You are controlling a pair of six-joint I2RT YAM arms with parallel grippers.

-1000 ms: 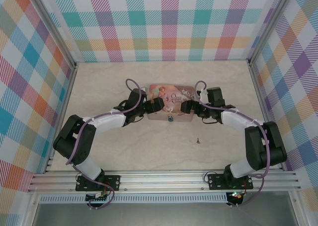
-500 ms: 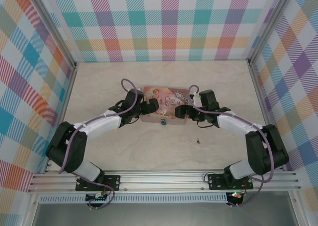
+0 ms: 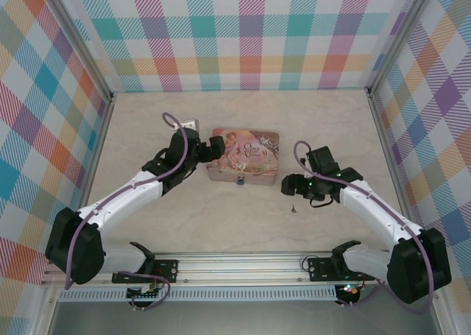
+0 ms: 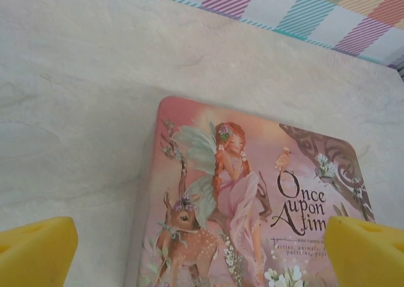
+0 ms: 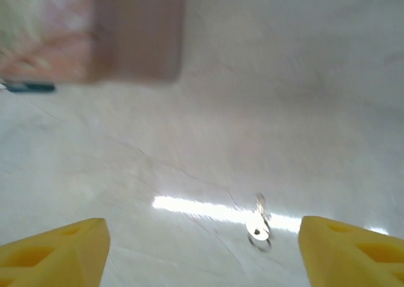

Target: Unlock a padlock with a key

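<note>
The key (image 3: 293, 209), lying flat on the table (image 3: 221, 217) at 5 o'clock from the padlock (image 3: 239, 181) at the tin's (image 3: 246, 151) near edge, could be skidded aside or missed if the closing right end effector (image 5: 202, 254) comes together off-centre.

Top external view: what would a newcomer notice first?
The pink pictured tin in the middle of the table, with the small blue padlock at its near edge. Both arms curve in toward it: the left gripper is open at the tin's left end, and the right gripper is open near the tiny key.
</note>
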